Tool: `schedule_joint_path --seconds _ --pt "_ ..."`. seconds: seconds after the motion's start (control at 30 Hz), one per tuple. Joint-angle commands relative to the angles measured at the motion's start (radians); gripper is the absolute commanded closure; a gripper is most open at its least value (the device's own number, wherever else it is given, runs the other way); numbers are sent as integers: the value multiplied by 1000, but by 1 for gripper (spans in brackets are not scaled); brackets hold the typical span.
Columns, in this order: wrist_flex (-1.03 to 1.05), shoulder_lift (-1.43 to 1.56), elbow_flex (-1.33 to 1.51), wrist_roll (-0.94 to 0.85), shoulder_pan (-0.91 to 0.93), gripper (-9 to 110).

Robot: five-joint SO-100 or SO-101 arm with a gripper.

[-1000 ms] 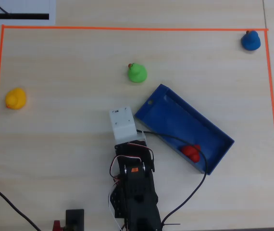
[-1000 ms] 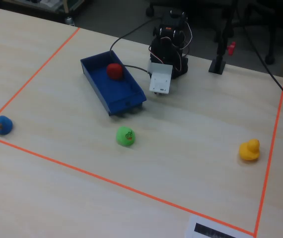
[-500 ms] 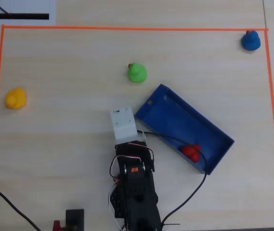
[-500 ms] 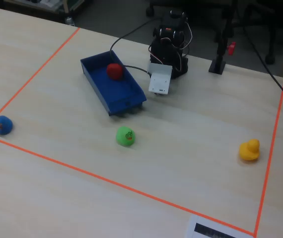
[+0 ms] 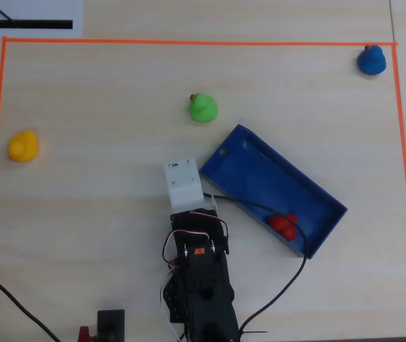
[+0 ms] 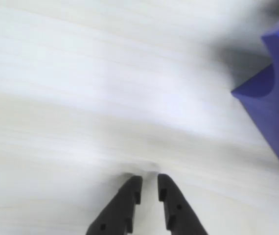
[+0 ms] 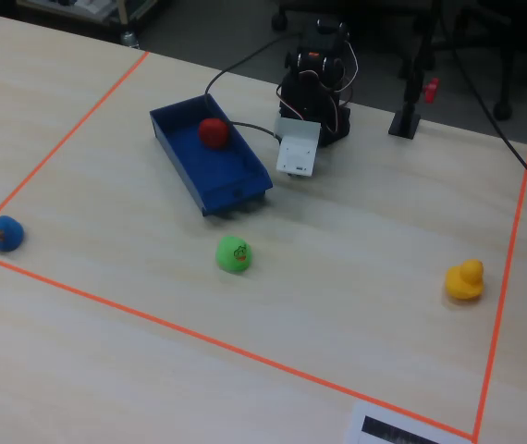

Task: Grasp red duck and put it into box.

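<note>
The red duck (image 5: 283, 224) lies inside the blue box (image 5: 274, 182), at the end nearest the arm's base; the fixed view shows the red duck (image 7: 213, 131) at the far end of the box (image 7: 217, 171). My gripper (image 6: 149, 177) hangs just over bare table to the left of a box (image 6: 276, 98) corner. Its black fingers are almost together with nothing between them. In the overhead view the white wrist housing (image 5: 183, 184) hides the fingers, and the arm is folded back beside the box.
A green duck (image 5: 203, 108) sits just beyond the box, a yellow duck (image 5: 23, 146) far left and a blue duck (image 5: 371, 60) in the top right corner. Orange tape (image 5: 189, 42) borders the work area. A black cable (image 5: 260, 205) crosses the box rim near the red duck.
</note>
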Motion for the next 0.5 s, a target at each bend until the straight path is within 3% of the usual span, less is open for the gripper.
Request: schedule_joint_path --seconds 0.0,0.47 --pt "28 -2 5 5 0 101" --pt "28 -2 5 5 0 101"
